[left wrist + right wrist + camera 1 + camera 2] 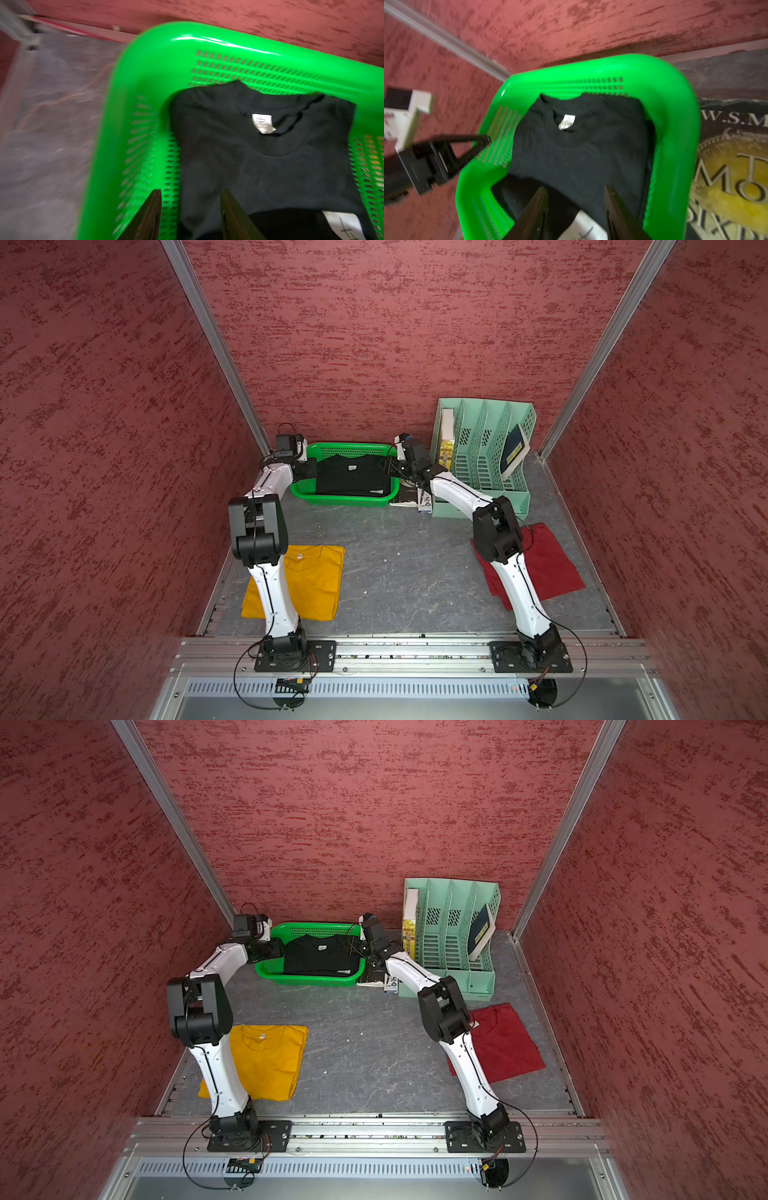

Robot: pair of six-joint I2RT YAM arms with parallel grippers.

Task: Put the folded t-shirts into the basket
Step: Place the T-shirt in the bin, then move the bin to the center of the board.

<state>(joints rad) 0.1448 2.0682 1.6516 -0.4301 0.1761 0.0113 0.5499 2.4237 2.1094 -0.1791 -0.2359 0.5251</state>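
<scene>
Left gripper [191, 191] and right gripper [575, 187] are hovering parted and empty over the black t-shirt [353, 477] in the basket [345, 502]; next, presumably, taking hold of the black t-shirt.

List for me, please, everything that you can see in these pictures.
black t-shirt: one, black, inside the basket
basket: one, bright green, back left
yellow t-shirt: one, mustard, near side, by the left arm
red t-shirt: one, dark red, partly under the right arm
file organiser: one, mint green, back right
blue book: one, leaning in the organiser
yellow book: one, organiser's end nearest the basket
flat book: one, dark and gold, between basket and organiser
table: one, grey
left gripper: open, over the basket
right gripper: open, over the basket
</scene>
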